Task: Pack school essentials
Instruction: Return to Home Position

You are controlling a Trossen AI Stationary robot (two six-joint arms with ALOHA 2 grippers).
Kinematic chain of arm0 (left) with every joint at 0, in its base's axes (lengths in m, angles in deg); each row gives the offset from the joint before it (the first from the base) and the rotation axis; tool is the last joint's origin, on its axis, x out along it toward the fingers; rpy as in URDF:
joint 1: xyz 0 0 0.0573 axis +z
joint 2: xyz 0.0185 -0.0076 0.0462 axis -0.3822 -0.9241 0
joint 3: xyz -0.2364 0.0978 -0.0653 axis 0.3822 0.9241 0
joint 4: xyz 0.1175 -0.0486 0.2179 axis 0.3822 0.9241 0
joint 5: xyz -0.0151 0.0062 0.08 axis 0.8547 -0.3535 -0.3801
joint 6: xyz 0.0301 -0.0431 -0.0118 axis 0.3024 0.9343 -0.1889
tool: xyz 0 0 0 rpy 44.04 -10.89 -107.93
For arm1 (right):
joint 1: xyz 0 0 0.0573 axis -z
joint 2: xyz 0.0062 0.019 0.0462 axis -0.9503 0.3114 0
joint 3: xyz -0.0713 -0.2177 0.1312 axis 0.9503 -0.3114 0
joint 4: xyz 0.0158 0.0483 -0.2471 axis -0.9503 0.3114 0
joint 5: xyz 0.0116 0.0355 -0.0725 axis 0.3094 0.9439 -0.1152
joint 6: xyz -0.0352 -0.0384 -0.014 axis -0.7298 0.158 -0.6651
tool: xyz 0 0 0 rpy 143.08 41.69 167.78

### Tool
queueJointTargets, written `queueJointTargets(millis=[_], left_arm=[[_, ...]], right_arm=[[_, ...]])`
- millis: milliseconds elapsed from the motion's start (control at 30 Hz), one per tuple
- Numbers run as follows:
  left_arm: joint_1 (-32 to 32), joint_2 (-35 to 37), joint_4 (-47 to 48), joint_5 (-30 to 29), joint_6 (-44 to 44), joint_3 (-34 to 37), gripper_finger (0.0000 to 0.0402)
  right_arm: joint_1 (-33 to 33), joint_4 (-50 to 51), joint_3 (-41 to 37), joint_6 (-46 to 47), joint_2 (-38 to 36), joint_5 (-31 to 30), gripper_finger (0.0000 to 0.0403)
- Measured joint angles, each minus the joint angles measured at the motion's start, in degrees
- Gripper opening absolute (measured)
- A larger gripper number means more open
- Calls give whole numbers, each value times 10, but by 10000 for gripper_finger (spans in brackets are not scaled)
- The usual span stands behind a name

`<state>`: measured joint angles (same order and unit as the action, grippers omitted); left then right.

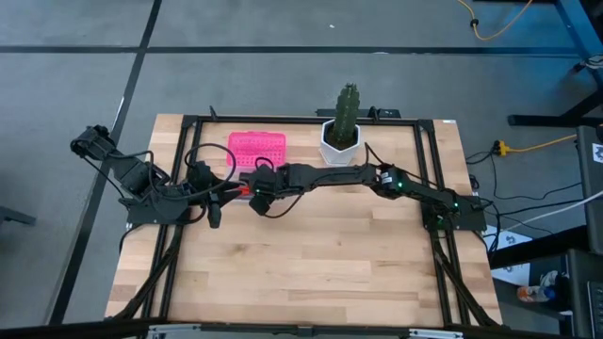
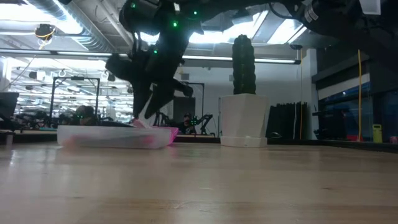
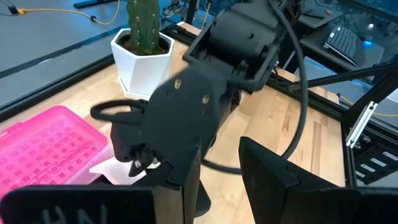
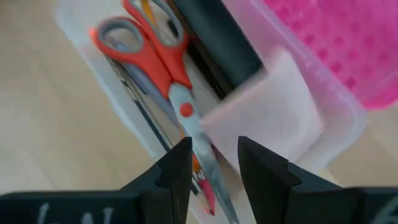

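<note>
- The right claw (image 4: 214,147) hangs just above the clear box (image 2: 87,135). Its fingers are parted and it grips nothing.
- The clear box lies near the table's (image 1: 311,273) far edge, left of the middle. Its pink lid (image 1: 256,148) lies open on the side toward that edge.
- Inside the box, the red-handled scissors (image 4: 166,67) lie lengthwise, on top of the thin pens (image 4: 138,99) that run along the box wall.
- A black block (image 4: 217,43) lies beside the scissors, on the lid side.
- The pink pad (image 4: 267,115) rests at one end of the box, touching the block's end and lying right below the right claw.
- The left claw (image 3: 217,168) waits high above the table, toward the table's left edge. It is released, with nothing between its fingers, and it faces the right arm's wrist.
- A cactus (image 1: 347,108) in a white pot (image 1: 339,146) stands by the far edge, to the right of the lid and apart from it.
</note>
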<state>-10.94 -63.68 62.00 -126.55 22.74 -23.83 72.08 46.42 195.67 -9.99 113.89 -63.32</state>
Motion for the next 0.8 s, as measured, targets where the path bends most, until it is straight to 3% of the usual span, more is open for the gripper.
queueJointTargets(millis=[600,800], left_arm=[[0,0,0,0,0,0,105],[0,0,2,0,0,0,105]], right_arm=[[27,9,13,-24,-4,20,129],[26,34,14,-33,-49,104,129]])
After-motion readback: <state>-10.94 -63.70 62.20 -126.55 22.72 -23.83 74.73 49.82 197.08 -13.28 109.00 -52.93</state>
